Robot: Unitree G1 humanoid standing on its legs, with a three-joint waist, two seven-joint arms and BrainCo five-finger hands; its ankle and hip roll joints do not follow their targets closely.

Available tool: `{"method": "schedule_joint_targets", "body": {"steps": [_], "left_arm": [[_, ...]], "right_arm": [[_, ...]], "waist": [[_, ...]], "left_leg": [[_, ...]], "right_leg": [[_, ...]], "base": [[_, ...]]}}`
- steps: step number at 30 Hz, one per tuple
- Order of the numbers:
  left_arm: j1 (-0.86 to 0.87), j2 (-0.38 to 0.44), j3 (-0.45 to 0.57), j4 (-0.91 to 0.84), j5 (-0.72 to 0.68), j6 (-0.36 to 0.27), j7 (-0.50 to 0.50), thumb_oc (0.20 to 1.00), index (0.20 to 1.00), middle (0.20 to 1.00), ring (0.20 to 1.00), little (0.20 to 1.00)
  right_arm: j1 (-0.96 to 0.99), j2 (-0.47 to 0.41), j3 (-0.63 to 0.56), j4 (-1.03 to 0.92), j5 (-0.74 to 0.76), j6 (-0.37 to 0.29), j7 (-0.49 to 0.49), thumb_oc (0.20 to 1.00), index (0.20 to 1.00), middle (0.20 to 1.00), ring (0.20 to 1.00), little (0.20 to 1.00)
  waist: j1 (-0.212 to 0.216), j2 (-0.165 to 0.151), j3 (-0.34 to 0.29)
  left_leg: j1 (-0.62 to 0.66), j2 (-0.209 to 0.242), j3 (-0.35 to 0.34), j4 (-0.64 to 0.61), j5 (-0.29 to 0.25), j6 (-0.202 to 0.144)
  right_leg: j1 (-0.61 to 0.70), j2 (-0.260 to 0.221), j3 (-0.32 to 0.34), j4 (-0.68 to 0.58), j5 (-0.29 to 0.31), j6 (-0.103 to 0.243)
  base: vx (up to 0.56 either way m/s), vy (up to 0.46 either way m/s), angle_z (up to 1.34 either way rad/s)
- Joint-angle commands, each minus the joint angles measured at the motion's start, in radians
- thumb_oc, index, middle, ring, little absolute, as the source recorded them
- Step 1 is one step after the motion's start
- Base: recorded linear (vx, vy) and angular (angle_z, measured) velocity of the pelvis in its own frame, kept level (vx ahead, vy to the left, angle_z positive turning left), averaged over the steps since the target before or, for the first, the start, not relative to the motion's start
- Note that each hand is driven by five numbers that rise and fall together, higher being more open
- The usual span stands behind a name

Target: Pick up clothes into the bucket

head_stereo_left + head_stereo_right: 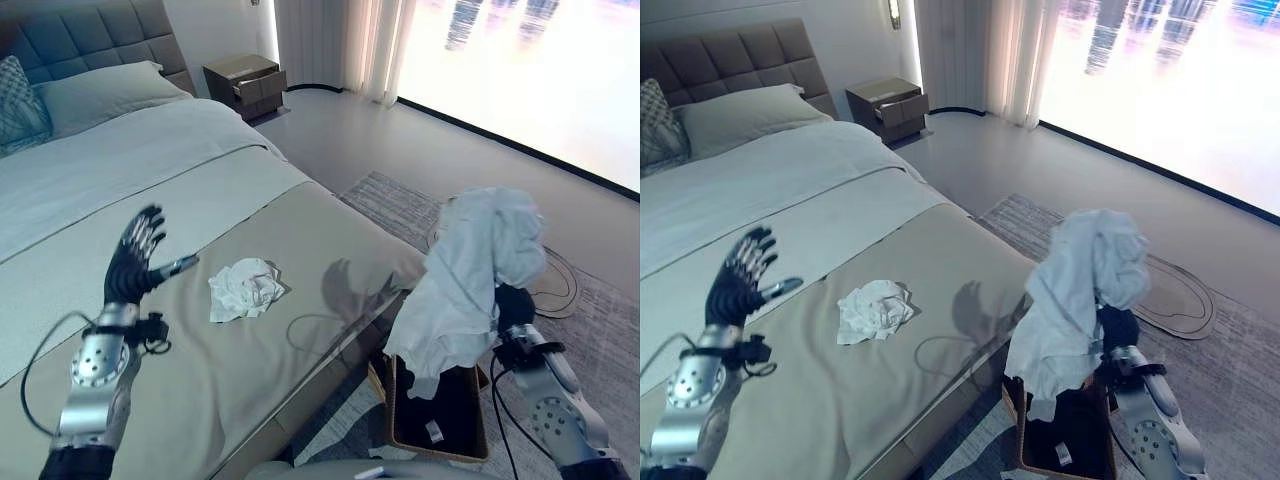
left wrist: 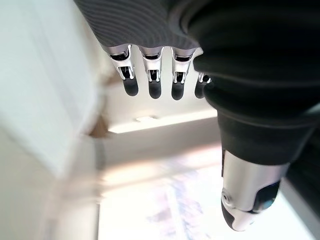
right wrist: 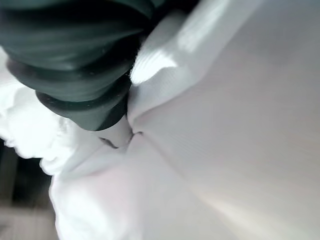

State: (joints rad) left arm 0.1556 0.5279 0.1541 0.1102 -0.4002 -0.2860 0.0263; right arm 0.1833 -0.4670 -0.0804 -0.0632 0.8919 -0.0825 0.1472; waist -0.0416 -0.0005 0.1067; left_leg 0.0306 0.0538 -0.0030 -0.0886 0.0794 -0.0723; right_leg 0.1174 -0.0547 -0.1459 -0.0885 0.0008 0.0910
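A white garment (image 1: 470, 280) drapes over the right hand (image 1: 512, 305), which is gripping it, hanging above the dark-lined basket (image 1: 440, 415) beside the bed (image 1: 200, 380), where 1 crumpled white cloth (image 1: 243, 288) lies near the raised, spread left hand (image 1: 135, 255).

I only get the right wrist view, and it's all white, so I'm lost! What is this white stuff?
Observer: A white shirt. It's draped over your right robot hand and hangs over a basket beside the bed.
Operator: Is there more to pick up?
Observer: Yes, one crumpled white cloth lies on the bed.
Operator: Where's my other robot hand?
Observer: The left robot hand is raised above the bed, open, holding nothing.
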Motion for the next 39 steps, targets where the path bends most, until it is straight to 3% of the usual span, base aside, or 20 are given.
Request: {"method": "schedule_joint_targets", "body": {"steps": [1,4,7,11,15,18,19,22,27,32,33,34,35,36,37,38,39], "left_arm": [[-0.054,-0.048,0.062,0.120,0.033,-0.031,0.084,1.000,1.000,1.000,1.000,1.000],[-0.055,-0.096,0.054,0.193,0.034,-0.032,0.118,1.000,1.000,1.000,1.000,1.000],[-0.069,-0.167,0.013,0.368,0.066,-0.026,0.203,1.000,1.000,1.000,1.000,1.000],[-0.074,-0.198,-0.051,0.473,0.082,-0.017,0.217,1.000,1.000,1.000,1.000,1.000],[-0.088,-0.225,-0.163,0.673,0.183,0.011,0.264,1.000,1.000,1.000,1.000,1.000],[-0.098,-0.247,-0.185,0.740,0.165,0.016,0.270,1.000,1.000,1.000,1.000,1.000],[-0.105,-0.264,-0.227,0.800,0.168,0.028,0.281,1.000,1.000,1.000,1.000,1.000],[-0.117,-0.269,-0.278,0.816,0.205,0.034,0.293,1.000,1.000,1.000,1.000,1.000],[-0.156,-0.276,-0.399,0.775,0.198,0.027,0.299,1.000,1.000,1.000,1.000,1.000],[-0.186,-0.273,-0.492,0.658,0.176,-0.007,0.305,1.000,1.000,1.000,1.000,1.000],[-0.201,-0.273,-0.526,0.609,0.166,-0.013,0.303,1.000,1.000,1.000,1.000,1.000],[-0.202,-0.274,-0.526,0.609,0.166,-0.012,0.303,1.000,1.000,1.000,1.000,1.000],[-0.208,-0.267,-0.546,0.580,0.160,-0.020,0.307,1.000,1.000,1.000,1.000,1.000],[-0.213,-0.263,-0.573,0.553,0.155,-0.022,0.308,1.000,1.000,1.000,1.000,1.000],[-0.220,-0.261,-0.586,0.537,0.151,-0.025,0.309,1.000,1.000,1.000,1.000,1.000],[-0.225,-0.261,-0.583,0.535,0.151,-0.025,0.310,1.000,1.000,1.000,1.000,1.000],[-0.231,-0.256,-0.602,0.517,0.147,-0.024,0.311,1.000,1.000,1.000,1.000,1.000]], "right_arm": [[-0.102,0.019,-0.078,0.021,-0.228,-0.156,-0.147,0.200,0.200,0.200,0.200,0.200],[-0.119,0.034,-0.088,0.069,-0.318,-0.171,-0.208,0.200,0.200,0.200,0.200,0.200],[-0.163,0.040,-0.081,0.222,-0.464,-0.186,-0.342,0.200,0.200,0.200,0.200,0.200],[-0.214,0.040,-0.074,0.326,-0.504,-0.200,-0.418,0.200,0.200,0.200,0.200,0.200],[-0.329,0.023,-0.041,0.509,-0.536,-0.216,-0.536,0.200,0.200,0.200,0.200,0.200],[-0.377,0.012,-0.021,0.566,-0.542,-0.213,-0.565,0.200,0.200,0.200,0.200,0.200],[-0.437,-0.009,-0.002,0.642,-0.540,-0.207,-0.597,0.200,0.200,0.200,0.200,0.200],[-0.500,-0.024,0.006,0.717,-0.534,-0.212,-0.639,0.200,0.200,0.200,0.200,0.200],[-0.669,-0.091,0.064,0.911,-0.542,-0.191,-0.717,0.200,0.200,0.200,0.200,0.200],[-0.757,-0.157,0.105,1.012,-0.581,-0.173,-0.766,0.200,0.200,0.200,0.200,0.200],[-0.784,-0.184,0.126,1.056,-0.601,-0.161,-0.783,0.266,0.266,0.266,0.266,0.266],[-0.787,-0.184,0.126,1.057,-0.600,-0.162,-0.782,0.442,0.442,0.442,0.442,0.442],[-0.804,-0.197,0.139,1.077,-0.606,-0.155,-0.795,0.523,0.523,0.523,0.523,0.523],[-0.833,-0.215,0.161,1.132,-0.613,-0.141,-0.798,0.944,0.944,0.944,0.944,0.944],[-0.854,-0.228,0.179,1.158,-0.610,-0.134,-0.786,1.000,1.000,1.000,1.000,1.000],[-0.862,-0.230,0.180,1.160,-0.609,-0.135,-0.784,1.000,1.000,1.000,1.000,1.000],[-0.891,-0.258,0.207,1.209,-0.607,-0.118,-0.773,1.000,1.000,1.000,1.000,1.000]], "waist": [[-0.016,-0.008,0.006],[-0.017,0.004,0.025],[-0.019,0.029,0.081],[-0.018,0.055,0.120],[-0.012,0.101,0.211],[-0.007,0.112,0.234],[-0.004,0.122,0.274],[0.000,0.128,0.305],[0.006,0.152,0.413],[0.013,0.176,0.413],[0.017,0.184,0.413],[0.016,0.184,0.413],[0.018,0.188,0.413],[0.022,0.192,0.413],[0.024,0.195,0.413],[0.024,0.196,0.413],[0.030,0.198,0.413]], "left_leg": [[0.030,-0.024,0.026,0.047,-0.080,0.023],[0.005,-0.028,0.024,0.055,-0.078,0.028],[-0.050,-0.040,0.017,0.072,-0.067,0.037],[-0.099,-0.051,0.009,0.097,-0.063,0.045],[-0.180,-0.077,0.014,0.180,-0.083,0.054],[-0.218,-0.083,0.023,0.203,-0.087,0.057],[-0.261,-0.087,0.030,0.238,-0.094,0.058],[-0.300,-0.084,0.037,0.277,-0.108,0.060],[-0.450,-0.075,0.055,0.367,-0.113,0.063],[-0.577,-0.080,0.054,0.396,-0.107,0.058],[-0.620,-0.082,0.053,0.403,-0.103,0.055],[-0.622,-0.082,0.053,0.404,-0.103,0.055],[-0.644,-0.082,0.053,0.408,-0.101,0.053],[-0.649,-0.085,0.046,0.419,-0.132,0.047],[-0.661,-0.085,0.046,0.416,-0.130,0.045],[-0.684,-0.084,0.053,0.411,-0.100,0.050],[-0.676,-0.088,0.048,0.410,-0.126,0.042]], "right_leg": [[-0.086,0.006,0.010,0.100,-0.032,-0.008],[-0.118,0.001,0.010,0.124,-0.035,-0.010],[-0.193,-0.009,0.015,0.178,-0.041,-0.016],[-0.262,-0.023,0.017,0.236,-0.051,-0.018],[-0.365,-0.048,0.043,0.337,-0.073,-0.021],[-0.408,-0.050,0.058,0.362,-0.071,-0.020],[-0.456,-0.057,0.073,0.397,-0.073,-0.020],[-0.499,-0.060,0.084,0.427,-0.078,-0.019],[-0.654,-0.057,0.108,0.510,-0.082,-0.023],[-0.791,-0.066,0.106,0.566,-0.092,-0.026],[-0.833,-0.070,0.104,0.577,-0.092,-0.025],[-0.835,-0.070,0.104,0.578,-0.093,-0.025],[-0.857,-0.070,0.103,0.586,-0.092,-0.026],[-0.870,-0.072,0.106,0.607,-0.126,-0.021],[-0.884,-0.072,0.106,0.610,-0.127,-0.020],[-0.905,-0.073,0.100,0.599,-0.093,-0.027],[-0.902,-0.075,0.103,0.611,-0.125,-0.020]], "base": [[-0.09,0.021,-0.03],[-0.07,0.019,-0.01],[-0.13,0.033,0.00],[-0.08,0.037,-0.02],[-0.08,0.054,-0.01],[-0.09,0.029,-0.10],[-0.09,0.007,-0.05],[-0.10,-0.009,-0.10],[-0.10,-0.030,-0.09],[-0.03,-0.022,0.00],[0.00,0.000,0.00],[0.00,0.000,0.00],[0.09,-0.025,-0.05],[0.09,-0.028,-0.02],[0.00,0.000,0.00],[0.01,-0.011,0.03],[-0.07,-0.008,0.01]]}}
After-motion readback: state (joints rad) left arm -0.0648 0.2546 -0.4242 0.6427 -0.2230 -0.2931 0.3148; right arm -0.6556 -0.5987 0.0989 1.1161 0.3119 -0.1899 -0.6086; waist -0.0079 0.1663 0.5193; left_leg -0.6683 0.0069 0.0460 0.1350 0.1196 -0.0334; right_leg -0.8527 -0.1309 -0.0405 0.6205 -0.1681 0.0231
